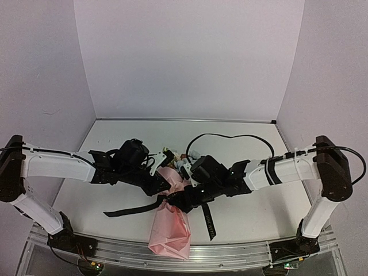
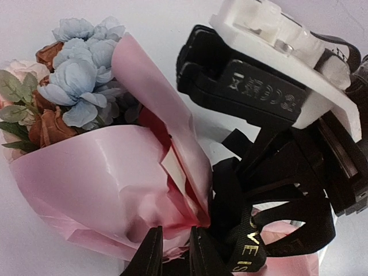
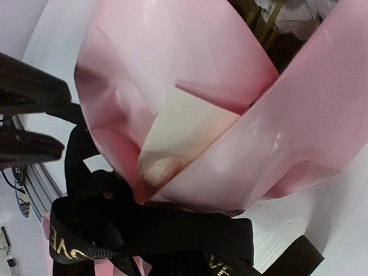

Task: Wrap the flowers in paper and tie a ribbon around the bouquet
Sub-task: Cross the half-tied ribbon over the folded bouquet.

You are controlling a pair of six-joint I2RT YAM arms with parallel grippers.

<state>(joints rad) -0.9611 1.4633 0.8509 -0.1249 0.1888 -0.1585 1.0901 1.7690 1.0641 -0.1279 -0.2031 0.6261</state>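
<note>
The bouquet lies on the table, its flowers (image 1: 172, 156) (image 2: 77, 86) at the far end and its pink paper (image 1: 171, 230) (image 2: 109, 172) (image 3: 230, 115) cone pointing at the near edge. Black ribbon (image 1: 129, 211) (image 2: 247, 247) (image 3: 161, 236) with gold lettering loops round the cone's neck, its tails trailing left and right. My left gripper (image 1: 163, 187) (image 2: 175, 250) is at the neck with its jaws a narrow gap apart, fingertips against the paper, nothing clamped. My right gripper (image 1: 179, 201) is at the neck from the right, its jaws buried in the ribbon loops.
A thin black cable (image 1: 230, 138) arcs over the table behind the right arm. A metal rail (image 1: 230, 253) runs along the near edge, and the paper's tail reaches it. Pale walls close in the back and both sides.
</note>
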